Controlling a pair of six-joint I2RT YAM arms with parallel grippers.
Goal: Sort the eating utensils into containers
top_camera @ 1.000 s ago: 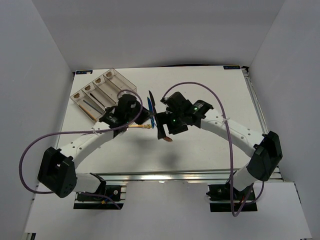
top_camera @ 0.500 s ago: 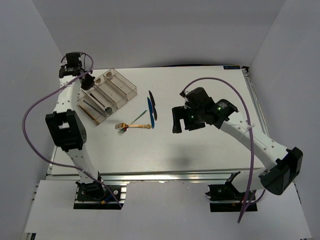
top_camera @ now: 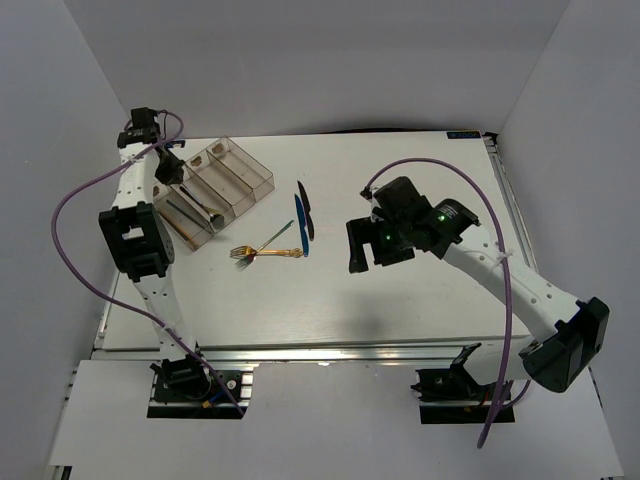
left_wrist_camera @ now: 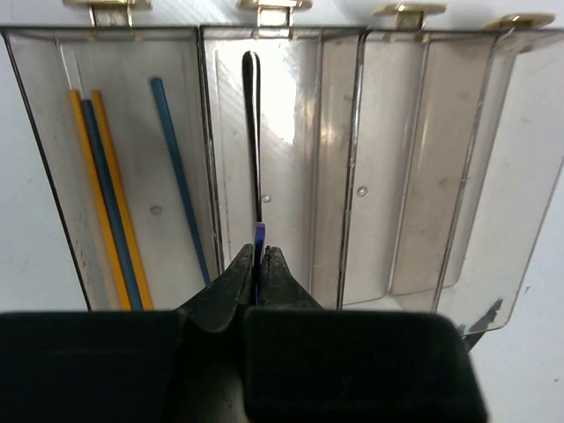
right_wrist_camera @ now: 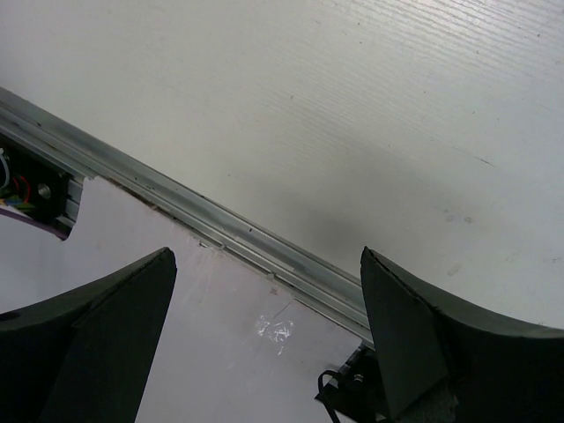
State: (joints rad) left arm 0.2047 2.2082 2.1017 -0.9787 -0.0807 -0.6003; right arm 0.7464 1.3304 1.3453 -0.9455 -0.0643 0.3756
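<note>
"Four compartments in the clear organiser tray (left_wrist_camera: 359,176). What's in them?"

"Leftmost in the wrist view: two tan chopsticks (left_wrist_camera: 115,176) and two dark chopsticks (left_wrist_camera: 179,176). A dark utensil (left_wrist_camera: 253,132) lies lengthwise in the next one. Spoon or knife, I cannot tell."

"Left gripper (left_wrist_camera: 258,254)?"

"Jaws almost together, pinching another utensil's bluish end."

"Right gripper (right_wrist_camera: 266,256)?"

"Jaws spread wide, holding nothing, above the table (top_camera: 400,160)."

"Loose pieces?"

"Gold fork (top_camera: 268,253), blue knife (top_camera: 300,226) and black knife (top_camera: 306,208), close together between tray and right gripper. A thin greenish utensil (top_camera: 276,237) is just beside the fork."
</note>
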